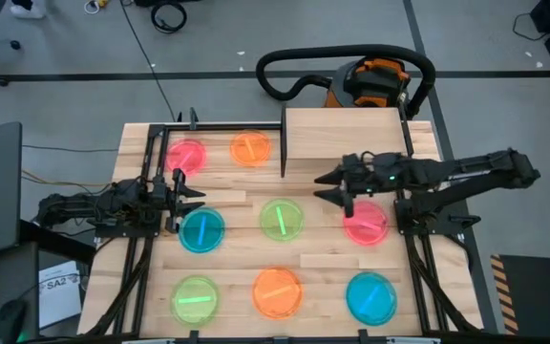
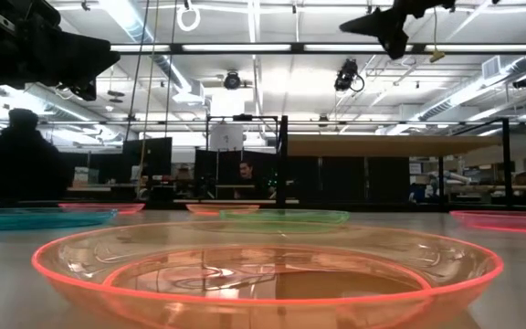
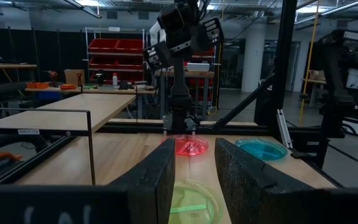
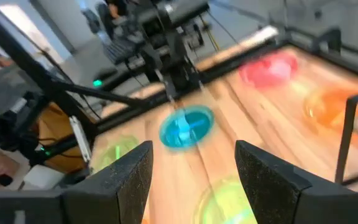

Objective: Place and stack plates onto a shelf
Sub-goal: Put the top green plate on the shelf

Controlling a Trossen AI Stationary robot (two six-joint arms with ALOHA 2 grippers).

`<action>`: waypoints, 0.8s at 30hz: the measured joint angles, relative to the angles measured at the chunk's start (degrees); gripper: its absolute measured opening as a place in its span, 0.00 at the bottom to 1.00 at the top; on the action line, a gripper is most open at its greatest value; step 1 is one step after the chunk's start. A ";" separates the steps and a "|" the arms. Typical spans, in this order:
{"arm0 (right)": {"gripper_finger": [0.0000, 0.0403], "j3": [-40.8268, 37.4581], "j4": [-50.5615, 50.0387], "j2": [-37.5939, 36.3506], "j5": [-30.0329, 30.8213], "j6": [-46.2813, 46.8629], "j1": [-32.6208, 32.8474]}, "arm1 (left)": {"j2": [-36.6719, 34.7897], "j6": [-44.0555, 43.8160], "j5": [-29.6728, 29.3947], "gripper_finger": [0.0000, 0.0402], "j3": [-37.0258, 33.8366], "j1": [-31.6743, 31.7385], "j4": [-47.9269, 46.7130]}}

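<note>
Nothing had yet gone onto the shelf point(image 1: 347, 129): in the high view its light-wood board stood bare at the far edge of the table point(image 1: 232, 256), right of centre. All eight plates lay singly on the planks, none stacked. A pink plate point(image 1: 186, 154) and an orange plate point(image 1: 250, 147) sat in the far row, inside a thin black frame just left of the shelf. A blue plate point(image 1: 201, 229), a green plate point(image 1: 281, 220) and a second pink plate point(image 1: 365, 223) made the middle row. Another green plate point(image 1: 195, 298), another orange plate point(image 1: 276, 291) and another blue plate point(image 1: 370, 297) made the near row. So the whole job appeared still to be done.

The left claw point(image 1: 187, 194) hung above the table's left side, between the far pink plate and the middle blue one, holding nothing. The right claw point(image 1: 328, 186) hung in front of the shelf, just beside the middle pink plate, also empty.

The high view alone gave the full layout and the bare shelf. The left wrist view showed that claw's fingers point(image 3: 157, 180) narrowly parted. The right wrist view showed its fingers point(image 4: 129, 171) spread wide. The low view showed the near orange plate point(image 2: 268, 274) flat on the table and both arms raised well clear.
</note>
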 joint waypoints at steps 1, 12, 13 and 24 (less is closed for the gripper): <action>0.58 0.98 -1.15 1.42 0.48 0.96 0.20 | 0.00 -0.01 0.01 0.30 0.00 -0.01 0.00; 0.58 3.94 -7.06 14.62 1.09 15.64 0.18 | 0.00 -0.03 0.00 0.30 -0.02 -0.01 -0.02; 0.58 3.94 -7.94 15.74 1.09 16.62 0.06 | 0.00 -0.01 0.00 0.30 0.00 0.01 -0.02; 0.58 3.94 -14.82 26.73 -0.61 27.03 -1.91 | 0.00 -0.04 0.00 0.30 0.00 -0.01 -0.02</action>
